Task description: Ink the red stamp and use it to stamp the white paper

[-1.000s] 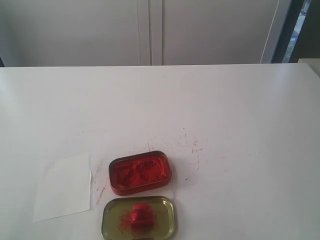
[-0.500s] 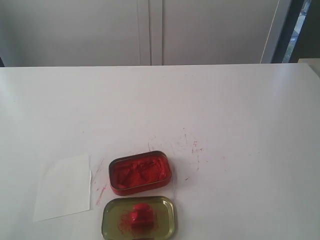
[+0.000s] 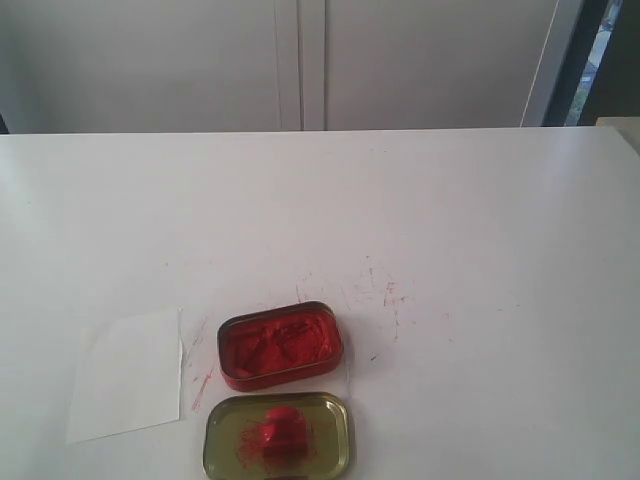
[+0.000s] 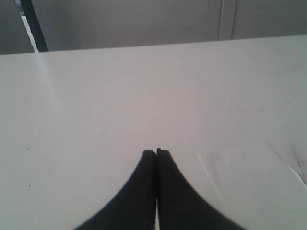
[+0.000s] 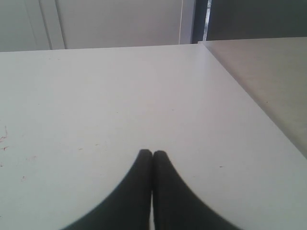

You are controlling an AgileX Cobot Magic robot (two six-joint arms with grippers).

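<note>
White was what I saw most in the middle of my screen. The red stamp [image 3: 281,436] sat inside the shallow gold tray [image 3: 214,445], at the near edge of the counter [image 3: 470,220]. I guessed it was kept there so it would not smear the counter.

Just behind the tray was the tin of red ink [image 3: 285,376], though I could not tell if the two touched. The tin was open, so the stamp could be pushed straight down into it. The white paper [image 3: 128,375] lay flat to the left of both, close by but apart, and I saw no mark on it. I think it lay that near so an inky stamp would have only a short trip. Thin red scratches [image 3: 388,295] marked the counter beside the tin.

Neither arm showed in the outside view. My left gripper [image 4: 156,153] hung over bare counter, its black fingers [image 4: 139,196] pressed together with nothing between them. My right gripper [image 5: 152,153] was the same, its fingers [image 5: 170,196] shut tight and holding nothing.

To me the job had not begun. The first thing would be to open one pair of fingers and take the stamp by its thin handle. The stamp was too small and blurry for me to tell which way that handle pointed.
</note>
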